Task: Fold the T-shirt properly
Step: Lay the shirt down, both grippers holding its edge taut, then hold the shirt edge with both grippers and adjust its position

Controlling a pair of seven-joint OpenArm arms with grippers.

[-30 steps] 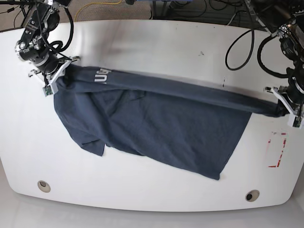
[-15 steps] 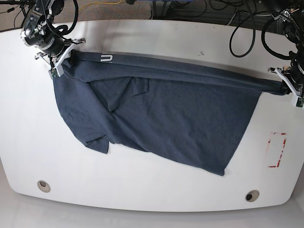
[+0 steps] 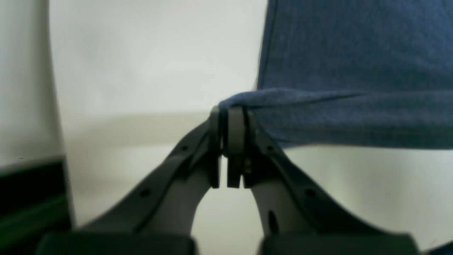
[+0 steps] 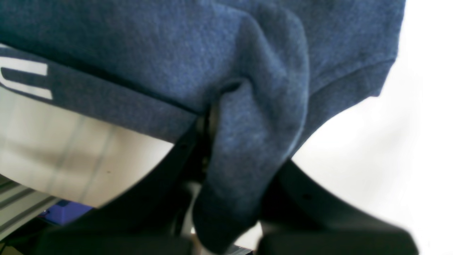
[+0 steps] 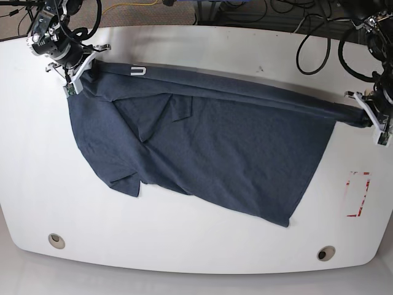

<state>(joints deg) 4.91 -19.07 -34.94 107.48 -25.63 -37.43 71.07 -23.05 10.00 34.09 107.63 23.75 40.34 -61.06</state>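
Stretching the T-shirt [image 5: 209, 147] taut across the table [image 5: 196, 252].
Its far edge is pinched by the closed left gripper [image 5: 372, 118] and right gripper [image 5: 75, 69]; even tension should be kept before lowering.

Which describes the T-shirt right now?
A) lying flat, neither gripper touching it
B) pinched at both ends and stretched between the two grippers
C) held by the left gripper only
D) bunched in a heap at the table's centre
B: the left gripper and the right gripper are each shut on an end of the T-shirt, whose top edge runs taut between them while the rest drapes onto the table.
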